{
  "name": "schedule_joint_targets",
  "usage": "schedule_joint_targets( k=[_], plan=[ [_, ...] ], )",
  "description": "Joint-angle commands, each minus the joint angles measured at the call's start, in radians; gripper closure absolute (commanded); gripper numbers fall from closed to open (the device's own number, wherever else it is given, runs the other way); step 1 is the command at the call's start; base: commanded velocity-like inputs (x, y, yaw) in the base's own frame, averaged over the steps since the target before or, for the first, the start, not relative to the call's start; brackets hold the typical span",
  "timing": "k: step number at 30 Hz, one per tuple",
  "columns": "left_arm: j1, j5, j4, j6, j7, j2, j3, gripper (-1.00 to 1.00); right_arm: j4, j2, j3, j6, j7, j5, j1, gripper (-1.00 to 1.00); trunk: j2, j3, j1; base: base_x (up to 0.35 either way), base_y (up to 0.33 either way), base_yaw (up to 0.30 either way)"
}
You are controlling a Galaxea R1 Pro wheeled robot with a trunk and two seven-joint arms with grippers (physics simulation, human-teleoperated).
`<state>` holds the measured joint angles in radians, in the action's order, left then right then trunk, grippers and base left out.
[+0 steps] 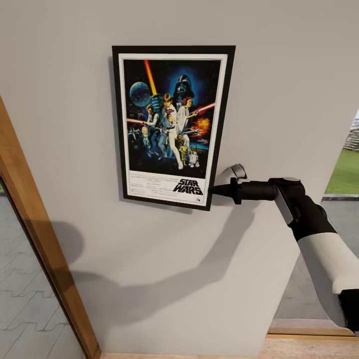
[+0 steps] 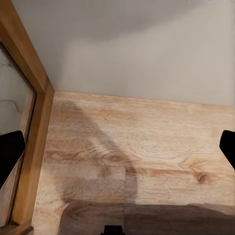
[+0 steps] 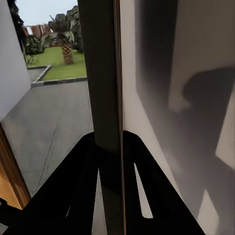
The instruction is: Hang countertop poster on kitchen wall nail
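The poster (image 1: 172, 124) stands upright and flat against the off-white wall (image 1: 279, 75), slightly skewed, with its black frame, white border and dark blue Star Wars artwork. My right gripper (image 1: 215, 190) reaches in from the right and is shut on the poster's lower right edge. In the right wrist view the black fingers (image 3: 73, 186) sit on either side of the frame's dark edge (image 3: 105, 73). No wall nail can be seen; the poster covers that patch of wall. My left gripper (image 2: 119, 149) hangs open over the wooden floor (image 2: 137, 161). The kitchen countertop is out of view.
A wooden door frame (image 1: 40, 239) with glass runs diagonally down the left, with grey paving behind it. To the right of the wall an opening shows grass (image 1: 346, 172) and pavement outside. The arm's shadow falls on the wall below the poster.
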<state>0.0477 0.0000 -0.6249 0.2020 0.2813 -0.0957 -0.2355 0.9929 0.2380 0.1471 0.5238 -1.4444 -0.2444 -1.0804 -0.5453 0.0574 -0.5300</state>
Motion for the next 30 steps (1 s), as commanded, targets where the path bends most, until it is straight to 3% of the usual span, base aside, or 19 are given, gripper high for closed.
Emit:
schedule_joint_targets(
  k=[1,30],
  plan=[
    [0.000,0.000,-0.001,0.000,0.007,0.001,-0.004,-1.00,0.000,0.001,0.003,0.015,-0.002,-0.009,-0.001,1.00,-0.002,0.002,0.000,0.000,0.000,0.000],
    [0.000,0.000,-0.001,0.000,0.007,0.001,-0.004,-1.00,-0.005,0.001,0.003,0.015,-0.004,-0.010,-0.001,1.00,-0.002,0.002,0.000,0.000,0.000,0.000]
  ],
)
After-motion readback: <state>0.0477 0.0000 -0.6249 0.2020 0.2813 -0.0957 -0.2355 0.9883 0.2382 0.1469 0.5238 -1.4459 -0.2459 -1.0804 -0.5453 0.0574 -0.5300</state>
